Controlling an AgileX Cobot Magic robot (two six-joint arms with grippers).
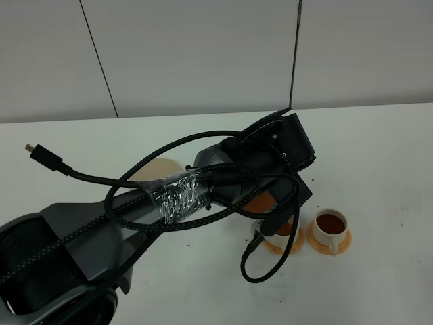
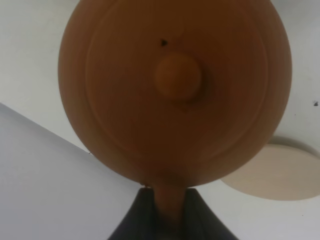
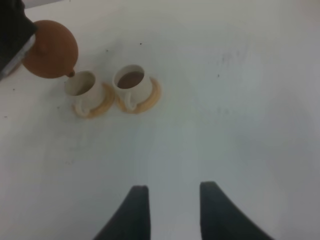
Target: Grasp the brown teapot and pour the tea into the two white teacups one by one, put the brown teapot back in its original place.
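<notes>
My left gripper (image 2: 167, 207) is shut on the loop handle of the brown teapot (image 2: 175, 85), which fills the left wrist view. From the right wrist, the brown teapot (image 3: 50, 48) hangs tilted, its spout just over the rim of the nearer white teacup (image 3: 81, 86), whose inside looks pale. The other white teacup (image 3: 131, 82) beside it holds dark tea. In the high view the left arm covers most of the teapot (image 1: 260, 201) and part of one teacup (image 1: 281, 233); the filled teacup (image 1: 330, 227) shows fully. The cream coaster (image 1: 159, 169) lies bare. My right gripper (image 3: 172, 210) is open over bare table.
Each cup stands on a small orange saucer (image 3: 150, 97). Black braided cables (image 1: 135, 203) loop around the left arm, which stretches from the front left across the middle. The white table (image 1: 379, 149) runs back to a grey wall.
</notes>
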